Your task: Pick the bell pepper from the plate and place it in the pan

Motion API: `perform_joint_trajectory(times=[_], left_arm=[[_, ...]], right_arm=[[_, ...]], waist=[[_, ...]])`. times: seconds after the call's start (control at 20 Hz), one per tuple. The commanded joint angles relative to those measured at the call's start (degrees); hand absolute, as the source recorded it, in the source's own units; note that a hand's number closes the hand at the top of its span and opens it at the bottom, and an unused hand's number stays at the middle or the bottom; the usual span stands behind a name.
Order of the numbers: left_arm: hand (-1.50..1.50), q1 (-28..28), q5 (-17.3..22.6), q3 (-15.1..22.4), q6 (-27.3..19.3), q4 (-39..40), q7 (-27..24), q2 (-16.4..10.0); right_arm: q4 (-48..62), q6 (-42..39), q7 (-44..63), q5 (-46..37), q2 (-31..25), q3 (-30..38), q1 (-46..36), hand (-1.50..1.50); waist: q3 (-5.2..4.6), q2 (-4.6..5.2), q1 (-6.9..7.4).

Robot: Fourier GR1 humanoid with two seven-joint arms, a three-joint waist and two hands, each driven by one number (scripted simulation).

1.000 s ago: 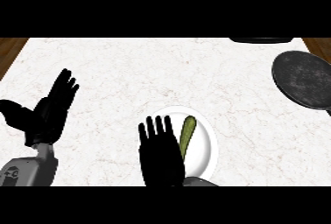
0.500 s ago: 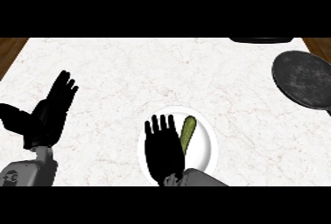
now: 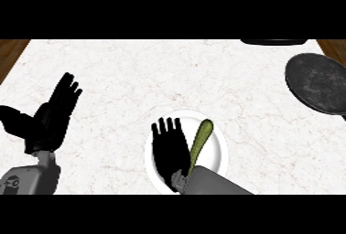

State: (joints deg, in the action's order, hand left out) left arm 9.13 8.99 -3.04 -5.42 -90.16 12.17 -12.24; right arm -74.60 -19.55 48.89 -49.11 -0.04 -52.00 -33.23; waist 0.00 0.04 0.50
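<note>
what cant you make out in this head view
All in the head view.
Bell pepper: only a narrow green strip shows beside the right robot hand; contact unclear.
Plate: its left part lies hidden under that hand and forearm.
Pan: cut off by the right edge.
Dark object at the top edge: too cut off to identify.

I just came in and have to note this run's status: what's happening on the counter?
The robot's right hand is open over the white plate, fingers straight, just left of the green bell pepper, which lies on the plate, not yet grasped. The dark pan sits at the counter's right edge. The left hand rests open at the left.
</note>
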Motion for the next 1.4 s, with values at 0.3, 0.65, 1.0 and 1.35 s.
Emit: perform_joint_trajectory(times=[0.3,0.65,1.0,1.35], left_arm=[[0.0,-0.24,-0.96,0.29,0.28,-3.12,2.48,0.86],[0.0,4.2,-0.66,-3.69,2.58,5.36,-1.08,-0.62],[0.0,-0.14,0.39,-3.48,1.84,-2.84,3.79,-0.83],[0.0,-0.46,-1.77,-2.28,0.54,-2.39,2.52,0.37]], right_arm=[[10.93,11.19,-10.02,0.46,0.03,-4.64,-3.56,1.5],[9.62,11.84,-11.12,1.89,0.03,-1.01,-4.83,1.5],[-4.14,10.53,-22.11,9.12,-21.06,11.22,6.94,1.5],[-20.5,13.86,-25.28,6.3,-36.46,20.49,7.74,1.5]], waist=[[0.01,0.03,0.39],[0.0,0.08,0.0],[0.06,-0.33,-1.96],[-0.03,-0.67,-2.43]])
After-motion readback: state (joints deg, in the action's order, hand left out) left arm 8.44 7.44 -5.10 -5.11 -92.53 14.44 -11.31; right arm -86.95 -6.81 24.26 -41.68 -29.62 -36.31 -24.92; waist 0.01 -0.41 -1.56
